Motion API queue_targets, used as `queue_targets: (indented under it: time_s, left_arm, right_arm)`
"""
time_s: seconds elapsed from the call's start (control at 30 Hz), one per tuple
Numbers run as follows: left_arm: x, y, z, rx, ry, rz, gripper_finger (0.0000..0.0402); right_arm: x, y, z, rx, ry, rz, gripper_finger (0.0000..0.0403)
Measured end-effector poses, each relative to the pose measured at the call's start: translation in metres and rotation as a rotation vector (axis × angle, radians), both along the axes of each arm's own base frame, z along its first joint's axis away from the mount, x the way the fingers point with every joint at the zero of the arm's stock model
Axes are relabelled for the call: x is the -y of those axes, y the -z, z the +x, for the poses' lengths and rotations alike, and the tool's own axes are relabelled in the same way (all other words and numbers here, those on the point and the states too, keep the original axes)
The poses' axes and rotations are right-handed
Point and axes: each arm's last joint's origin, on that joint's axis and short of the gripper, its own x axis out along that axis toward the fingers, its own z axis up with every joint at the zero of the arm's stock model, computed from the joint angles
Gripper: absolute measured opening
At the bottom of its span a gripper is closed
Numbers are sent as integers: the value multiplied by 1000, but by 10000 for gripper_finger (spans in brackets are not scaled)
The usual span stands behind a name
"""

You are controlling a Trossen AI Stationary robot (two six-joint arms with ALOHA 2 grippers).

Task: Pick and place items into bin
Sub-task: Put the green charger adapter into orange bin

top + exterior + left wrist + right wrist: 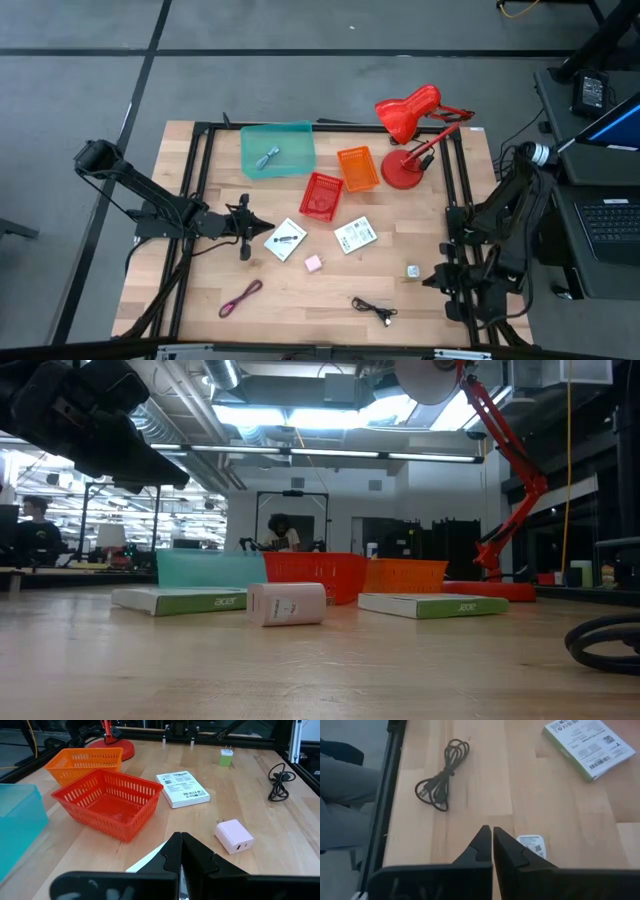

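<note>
Wooden planks are forming the tabletop (290, 295), edged by a dark metal frame. Nearest the front edge, the maroon cable (241, 296) is lying in a loose loop, its long axis slanting from front-left to back-right, and the black cable (373, 308) is stretching sideways along the front. Just behind them the pink cube (313, 263) is sitting alone, with the tiny pale cube (411, 270) off to the right, close to the right gripper (438, 279). That gripper is waiting low over the table's right side, its two fingers pressed together and holding nothing.

Farther back, the left gripper (268, 229) is hovering beside the left white packet (286, 240), fingers clenched together on nothing, pointing toward the table's centre. This packet is lying flat and turned diamond-wise; the right white packet (354, 234) is lying flat too, its long axis tilted slightly off the table's edges.

Behind the packets the red basket (321, 195) is standing, touching the orange basket (358, 168). Beside them the teal bin (277, 149) is holding the blue-grey cable (266, 157), bunched along a diagonal. Farthest back, the red desk lamp (407, 140) is leaning over the rear right corner.
</note>
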Motion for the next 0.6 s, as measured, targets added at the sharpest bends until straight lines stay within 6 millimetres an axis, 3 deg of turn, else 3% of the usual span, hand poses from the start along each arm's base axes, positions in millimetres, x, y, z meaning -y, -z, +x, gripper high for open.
queue_targets:
  time_s: [0.47, 0.6]
  left_arm:
    - [0, 0, 0, -2, 0, 1, 3]
    - [0, 0, 0, -2, 0, 1, 3]
  right_arm:
    - [0, 3, 0, -9, -12, -39, 1]
    - [0, 3, 0, -9, -11, -38, 19]
